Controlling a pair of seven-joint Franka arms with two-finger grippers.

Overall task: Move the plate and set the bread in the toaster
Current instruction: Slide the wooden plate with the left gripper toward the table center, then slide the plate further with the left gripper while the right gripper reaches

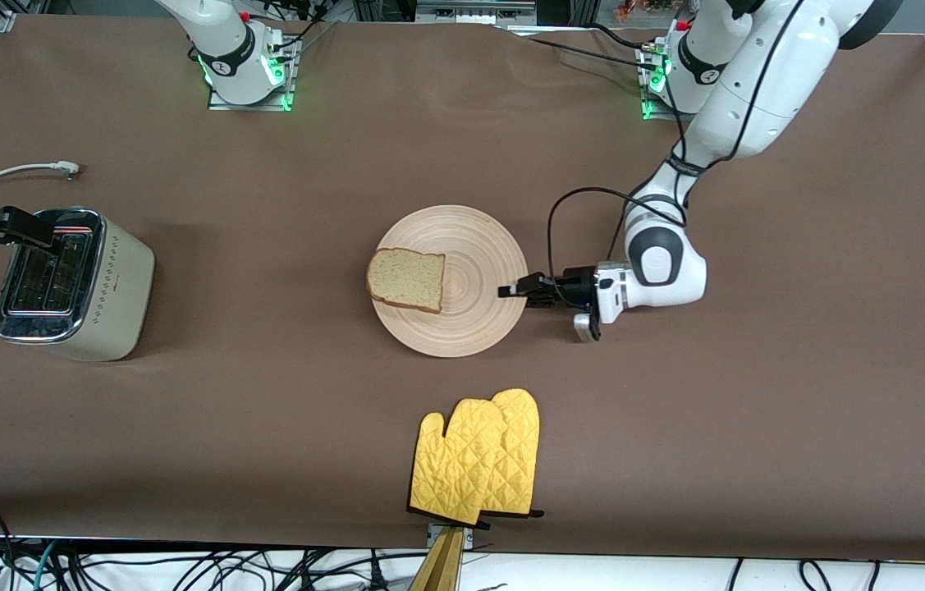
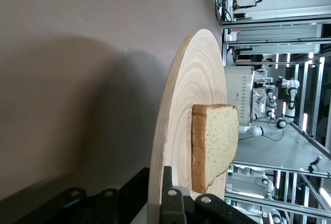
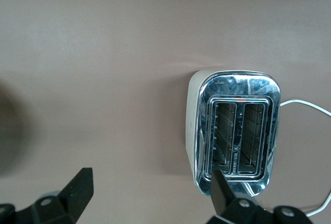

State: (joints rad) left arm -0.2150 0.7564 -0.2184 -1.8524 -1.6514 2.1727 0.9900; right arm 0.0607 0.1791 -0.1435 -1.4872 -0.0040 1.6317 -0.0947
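Observation:
The round wooden plate [image 1: 470, 328] is held up over the middle of the table, with the bread [image 1: 406, 279] on the part of it toward the right arm's end. My left gripper [image 1: 514, 289] is shut on the plate's rim at the left arm's end. In the left wrist view one finger [image 2: 167, 182] lies on top of the plate [image 2: 191, 89] and the other under it, with the bread [image 2: 214, 144] just past them. The cream toaster [image 1: 113, 287] stands at the right arm's end. My right gripper [image 1: 31, 231] hangs open over it, its slots [image 3: 240, 133] empty, and holds nothing [image 3: 150, 180].
A pair of yellow oven mitts [image 1: 478, 455] lies near the table's edge nearest the front camera, nearer to it than the plate. The toaster's white cord [image 1: 19, 172] runs off toward the right arm's base. Brown table surface surrounds the plate.

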